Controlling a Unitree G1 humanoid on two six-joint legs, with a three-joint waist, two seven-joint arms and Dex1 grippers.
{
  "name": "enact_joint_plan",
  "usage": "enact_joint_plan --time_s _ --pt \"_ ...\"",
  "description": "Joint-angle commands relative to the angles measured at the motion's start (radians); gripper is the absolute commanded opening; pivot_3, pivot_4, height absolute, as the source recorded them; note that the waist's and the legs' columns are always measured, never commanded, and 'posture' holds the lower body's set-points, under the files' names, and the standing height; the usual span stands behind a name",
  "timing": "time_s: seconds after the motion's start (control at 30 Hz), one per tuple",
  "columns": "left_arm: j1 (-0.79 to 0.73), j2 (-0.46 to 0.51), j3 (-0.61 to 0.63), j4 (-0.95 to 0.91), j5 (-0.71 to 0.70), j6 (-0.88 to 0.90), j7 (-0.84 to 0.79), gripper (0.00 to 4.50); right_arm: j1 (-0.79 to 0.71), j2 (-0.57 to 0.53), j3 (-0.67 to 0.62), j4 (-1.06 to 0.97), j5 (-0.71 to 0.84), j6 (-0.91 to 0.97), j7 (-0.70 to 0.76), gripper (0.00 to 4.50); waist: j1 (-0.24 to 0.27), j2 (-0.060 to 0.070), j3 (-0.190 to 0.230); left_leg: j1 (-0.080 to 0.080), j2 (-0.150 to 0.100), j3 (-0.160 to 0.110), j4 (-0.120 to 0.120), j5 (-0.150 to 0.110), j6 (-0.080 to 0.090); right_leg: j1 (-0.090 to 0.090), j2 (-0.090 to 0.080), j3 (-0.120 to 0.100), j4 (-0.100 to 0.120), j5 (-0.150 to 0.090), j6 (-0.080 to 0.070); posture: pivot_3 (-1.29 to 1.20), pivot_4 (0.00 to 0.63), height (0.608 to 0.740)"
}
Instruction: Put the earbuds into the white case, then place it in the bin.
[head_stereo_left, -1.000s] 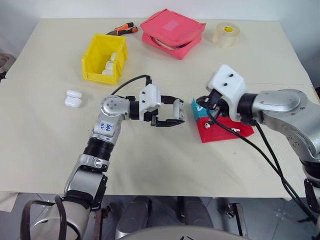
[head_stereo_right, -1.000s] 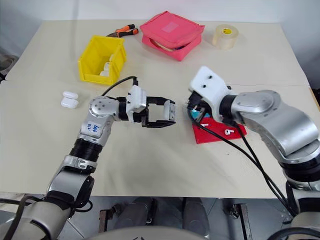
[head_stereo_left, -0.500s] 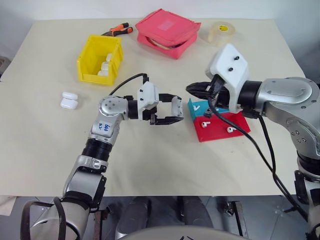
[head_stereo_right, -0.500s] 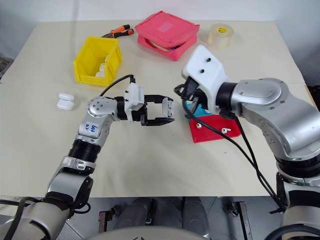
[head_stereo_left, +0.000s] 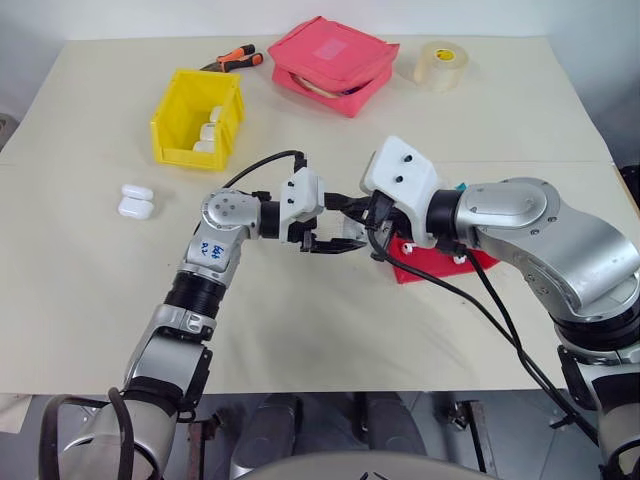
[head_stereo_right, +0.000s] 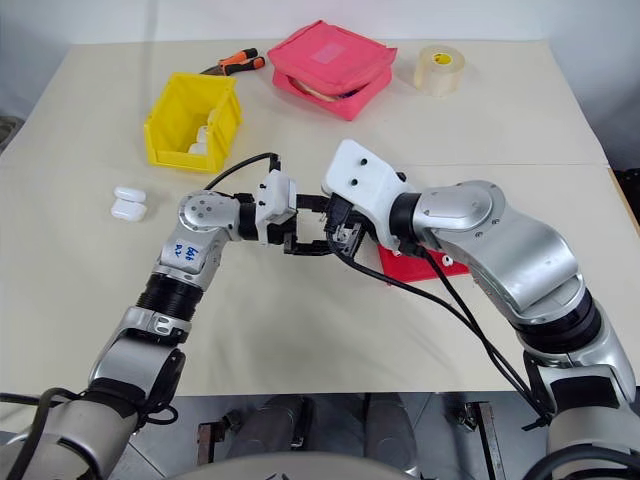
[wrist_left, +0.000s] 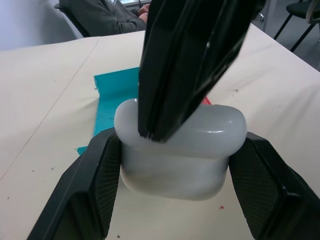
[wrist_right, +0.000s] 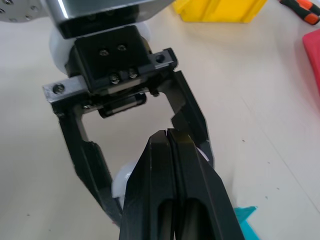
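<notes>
The white case (wrist_left: 180, 150) sits clamped between the black pads of my left gripper (head_stereo_left: 343, 233), which points level toward the right, above the table's middle. My right gripper (head_stereo_left: 352, 213) reaches in from the right with its fingers (wrist_right: 167, 165) pressed together and shut. Their tips rest at the top of the case, and I cannot make out anything between them. Two earbuds show as small white specks on the red tray (head_stereo_left: 430, 270), half under my right forearm. The yellow bin (head_stereo_left: 178, 125) stands at the back left with white cases inside.
Two more white cases (head_stereo_left: 134, 201) lie at the left of the table. A pink pouch (head_stereo_left: 335, 62), orange-handled pliers (head_stereo_left: 236, 57) and a tape roll (head_stereo_left: 441, 66) line the far edge. A teal tray (wrist_left: 117, 102) lies beside the red one.
My right gripper has swung left from over the trays to the case held by my left gripper. The left gripper has stayed in place, shut on the case.
</notes>
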Motion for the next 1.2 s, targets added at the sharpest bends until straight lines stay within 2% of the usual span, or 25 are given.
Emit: enact_joint_plan --time_s 0.03,0.17,0.53,0.6,0.77,1.0,1.2 --pt "-0.016 0.015 0.023 -0.037 -0.02 -0.006 -0.001 2.84 0.036 -0.051 -0.022 -0.026 -0.025 0.001 0.021 0.03 0.002 0.0 0.0 0.0 0.0 0.0 0.0 0.0 0.0 0.0 0.0 0.0 0.0 0.0 0.0 0.0 0.15 0.74" --pt "-0.011 0.024 0.029 -0.042 -0.023 -0.004 -0.001 2.84 0.062 -0.078 -0.033 -0.039 -0.03 -0.001 0.032 0.03 0.001 0.0 0.0 -0.001 0.0 0.0 0.0 0.0 0.0 0.0 0.0 0.001 0.0 0.0 0.0 0.0 0.15 0.74" --pt "-0.011 0.021 0.031 -0.049 -0.026 0.008 0.009 2.84 0.074 -0.055 -0.042 -0.042 -0.053 -0.002 0.032 0.03 0.001 0.0 0.0 -0.001 0.0 0.001 0.0 0.0 0.0 -0.001 0.0 0.002 0.0 0.0 0.0 0.0 0.15 0.74" --pt "-0.006 0.025 0.029 -0.038 -0.021 0.003 0.008 2.84 0.045 -0.069 -0.064 -0.048 -0.048 -0.001 0.049 0.03 0.002 0.0 0.0 -0.001 0.0 0.001 0.0 0.0 0.0 -0.001 0.0 0.002 0.0 0.0 0.0 0.0 0.15 0.74" --pt "-0.011 0.023 0.023 -0.009 -0.013 -0.009 0.007 2.84 -0.064 0.008 -0.108 -0.053 0.009 0.049 0.047 0.03 0.0 0.0 0.0 -0.001 0.0 0.001 0.0 0.0 0.0 -0.002 0.0 0.002 0.0 0.0 0.0 0.0 0.15 0.74" --pt "-0.04 0.009 0.018 0.029 -0.007 -0.021 0.009 2.84 -0.047 0.105 -0.002 -0.029 -0.032 0.042 0.01 0.03 -0.001 0.0 0.0 -0.001 0.0 0.0 0.001 0.0 0.0 -0.002 0.0 0.002 0.001 0.0 0.0 0.0 0.15 0.74" --pt "-0.062 0.011 0.017 0.051 -0.003 -0.031 0.002 2.84 -0.037 0.133 0.064 0.024 -0.083 -0.004 0.013 0.03 -0.002 0.0 0.0 -0.001 -0.002 0.0 0.002 0.0 0.0 -0.002 0.0 0.002 0.002 0.0 0.0 0.0 0.15 0.74"
